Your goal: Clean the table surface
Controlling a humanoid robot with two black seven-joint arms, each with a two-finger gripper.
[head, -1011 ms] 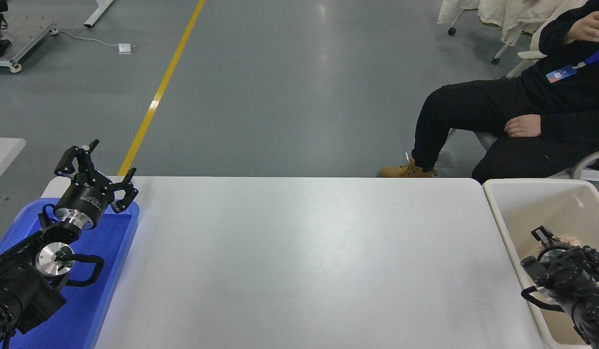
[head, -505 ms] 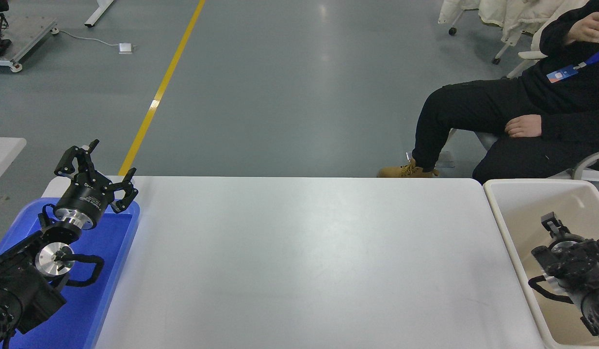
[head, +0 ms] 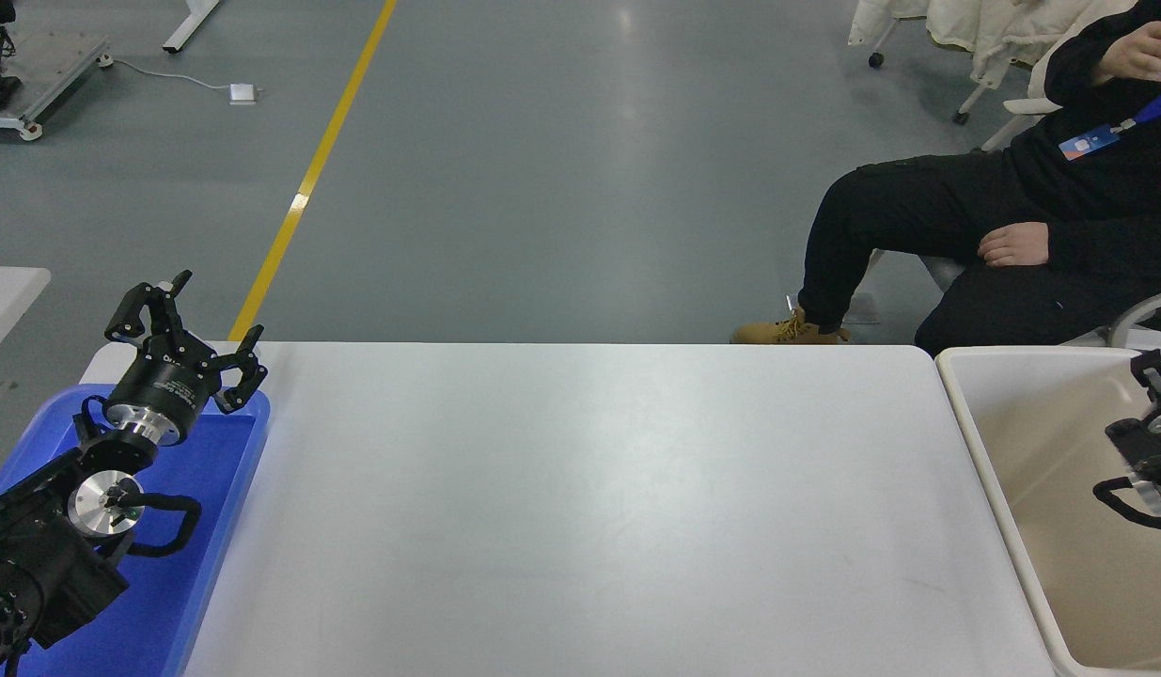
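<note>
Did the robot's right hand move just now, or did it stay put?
Yes. The right gripper slid toward the picture's right edge and farther away, measured against the cream bin it hangs over.

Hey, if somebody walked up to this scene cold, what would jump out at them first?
Probably the wide white table surface filling the middle, with a bright blue tray on its left end and a cream bin at its right. The left gripper hangs open over the blue tray's far end, while the right gripper sits over the bin at the picture's right edge. A person in black sits beyond the table's far right corner.
</note>
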